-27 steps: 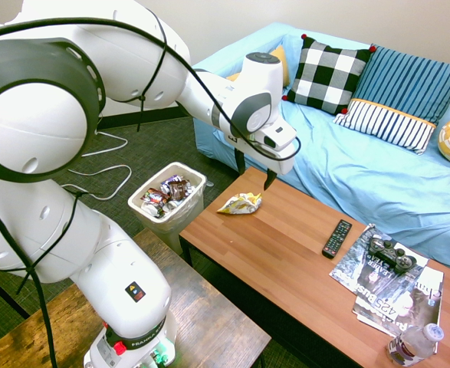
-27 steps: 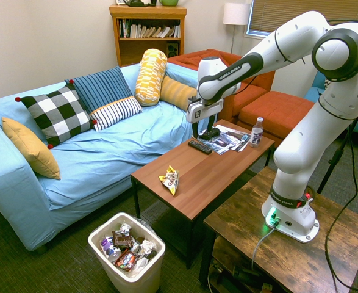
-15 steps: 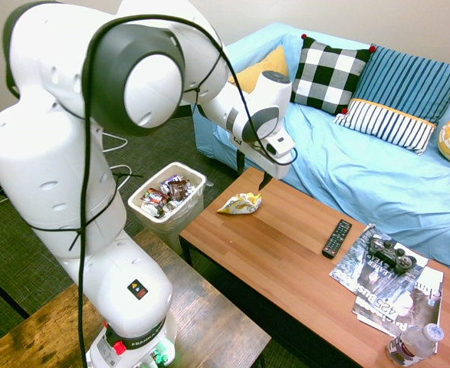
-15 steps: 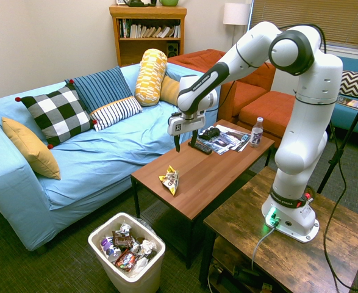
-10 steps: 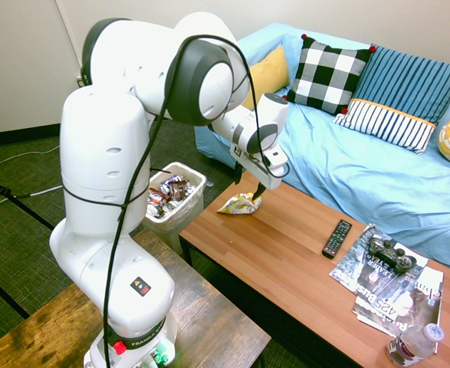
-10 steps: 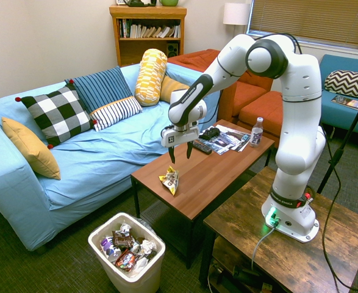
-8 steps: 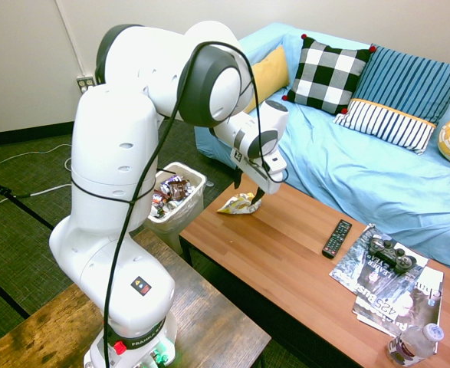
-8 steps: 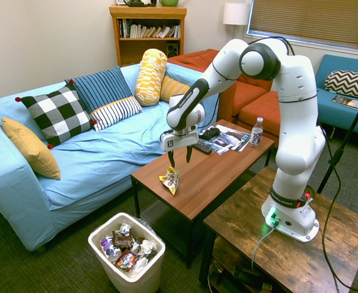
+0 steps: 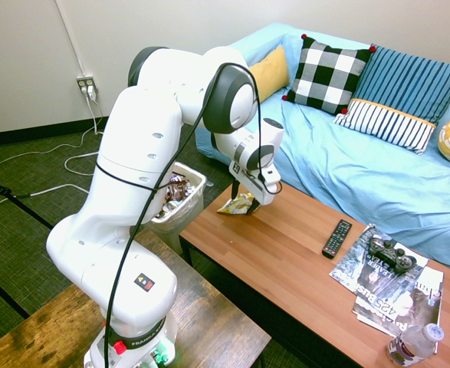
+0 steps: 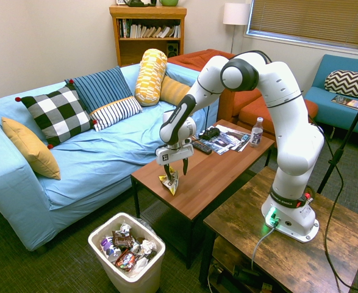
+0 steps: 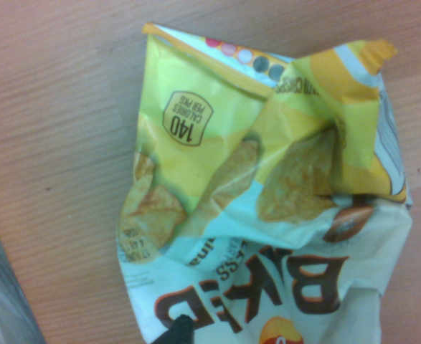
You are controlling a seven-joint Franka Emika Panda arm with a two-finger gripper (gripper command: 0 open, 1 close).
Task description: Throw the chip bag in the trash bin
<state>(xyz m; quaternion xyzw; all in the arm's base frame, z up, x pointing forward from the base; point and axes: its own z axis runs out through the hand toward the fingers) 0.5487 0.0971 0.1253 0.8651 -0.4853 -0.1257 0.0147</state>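
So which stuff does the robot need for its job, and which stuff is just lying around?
For the job:
chip bag
trash bin
gripper, open over the bag

Just lying around:
remote
game controller
magazines
water bottle

The arm covers most of the trash bin (image 9: 185, 201) in the first exterior view, beside the gripper (image 9: 244, 201), and part of the chip bag (image 9: 236, 204) under it. In the wrist view the bag runs off the frame's edge, its calorie count clear enough to read.
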